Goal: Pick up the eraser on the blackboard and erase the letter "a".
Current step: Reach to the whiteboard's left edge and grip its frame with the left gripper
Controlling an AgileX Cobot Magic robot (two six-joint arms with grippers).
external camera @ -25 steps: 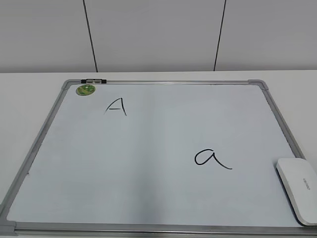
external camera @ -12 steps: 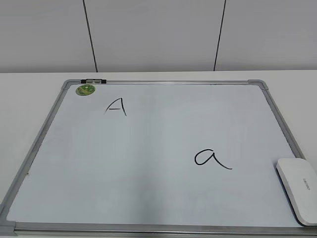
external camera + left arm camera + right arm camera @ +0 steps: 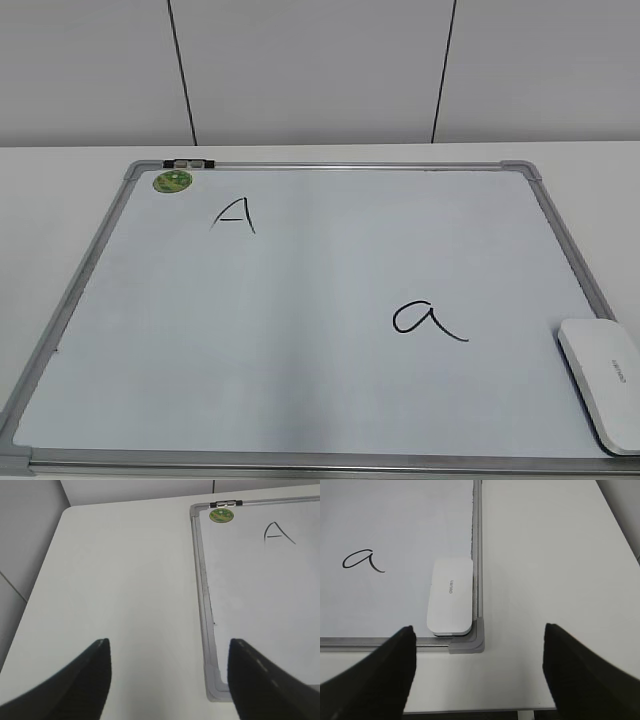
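Note:
The blackboard (image 3: 300,300) is a white board with a silver-grey frame, flat on the table. The letter "a" (image 3: 428,320) is in black marker at its lower right, also in the right wrist view (image 3: 362,561). The white eraser (image 3: 603,382) lies in the board's near right corner, also in the right wrist view (image 3: 450,596). My right gripper (image 3: 479,645) is open and empty, above the table edge just short of the eraser. My left gripper (image 3: 169,652) is open and empty, over the bare table left of the board's near left corner (image 3: 216,685). Neither gripper shows in the exterior view.
A capital "A" (image 3: 234,214) is written at the board's upper left, beside a round green sticker (image 3: 172,181). A small black-and-white clip (image 3: 189,162) sits on the top frame. The white table (image 3: 125,580) extends left of the board; its front edge (image 3: 470,711) is near my right gripper.

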